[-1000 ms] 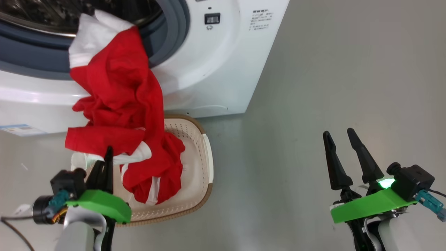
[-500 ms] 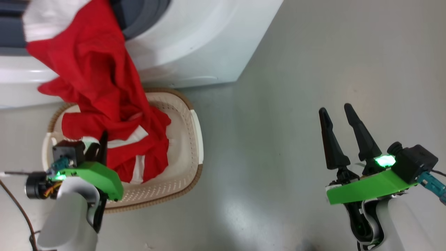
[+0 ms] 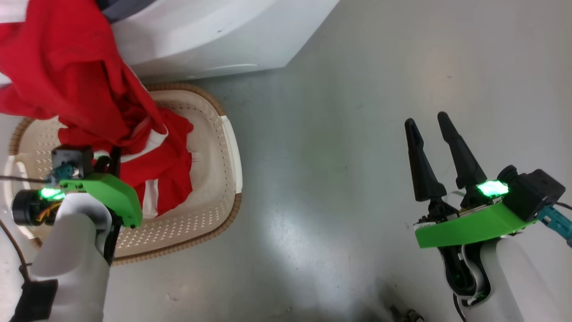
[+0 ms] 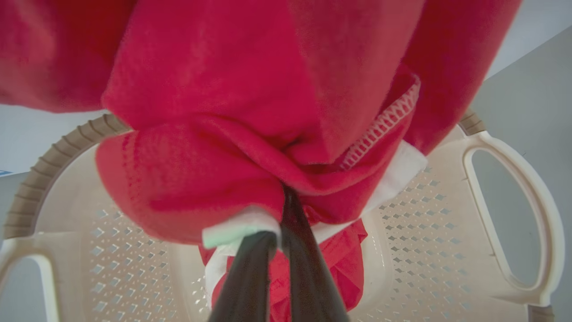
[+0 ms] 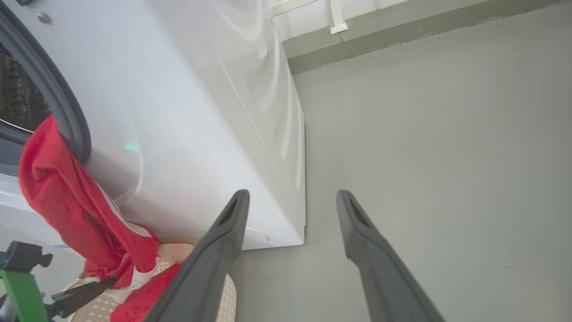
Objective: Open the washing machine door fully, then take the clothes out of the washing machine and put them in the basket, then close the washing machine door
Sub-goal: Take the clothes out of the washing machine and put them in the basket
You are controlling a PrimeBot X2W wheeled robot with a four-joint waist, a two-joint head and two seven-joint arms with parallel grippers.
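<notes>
The clothes (image 3: 67, 76), a red garment with white parts, hang from the washing machine (image 3: 201, 31) down into the basket (image 3: 232, 147) on the floor in front of it. My left gripper (image 3: 115, 154) is shut on a red and white fold of the clothes (image 4: 250, 134) just above the basket's perforated floor (image 4: 424, 250). My right gripper (image 3: 426, 123) stands open over bare floor to the right, fingers spread with nothing between them (image 5: 290, 197). The right wrist view shows the garment (image 5: 58, 210) trailing out past the grey gasket (image 5: 67, 116). The washing machine door is out of view.
The grey floor (image 3: 335, 156) stretches between the basket and my right arm. The machine's white side panel (image 5: 250, 125) runs back to a wall base (image 5: 402, 31). The basket sits tight against the machine's front.
The head camera has swung, so machine and basket slid up and left in view, and more of the basket shows. My left gripper keeps its hold on the clothes. The right gripper stays open.
</notes>
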